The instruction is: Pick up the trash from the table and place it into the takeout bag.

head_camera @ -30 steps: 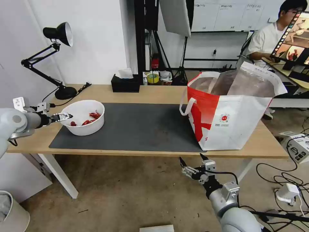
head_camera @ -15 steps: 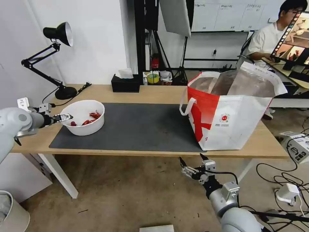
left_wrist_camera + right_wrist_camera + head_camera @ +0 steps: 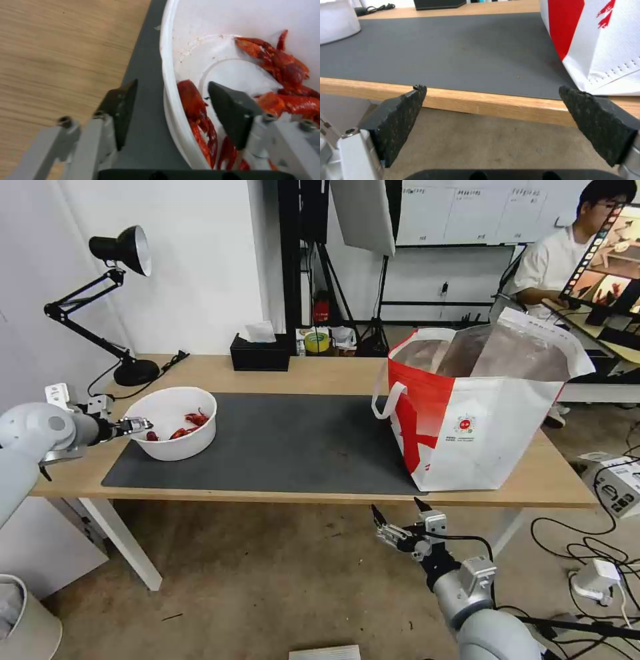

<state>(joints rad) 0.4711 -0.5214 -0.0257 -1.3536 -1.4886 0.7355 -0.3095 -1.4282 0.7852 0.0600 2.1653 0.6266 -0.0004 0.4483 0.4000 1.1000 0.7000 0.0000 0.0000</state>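
Straddling the bowl (image 3: 175, 423) rim at the table's (image 3: 280, 375) left end, the left gripper (image 3: 138, 426) has its fingers spread, one inside by the shells (image 3: 196, 112). Mat (image 3: 287, 443) mid-table, bag (image 3: 477, 413) upright at right. Right gripper (image 3: 399, 519) hangs spread wide below the table edge.

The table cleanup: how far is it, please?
Done: nothing seen bagged. In hand: the left claw, open, straddles the rim of the white bowl of crayfish shells, not yet gripped. Left: carrying it to the takeout bag. The right claw waits open below the table edge.
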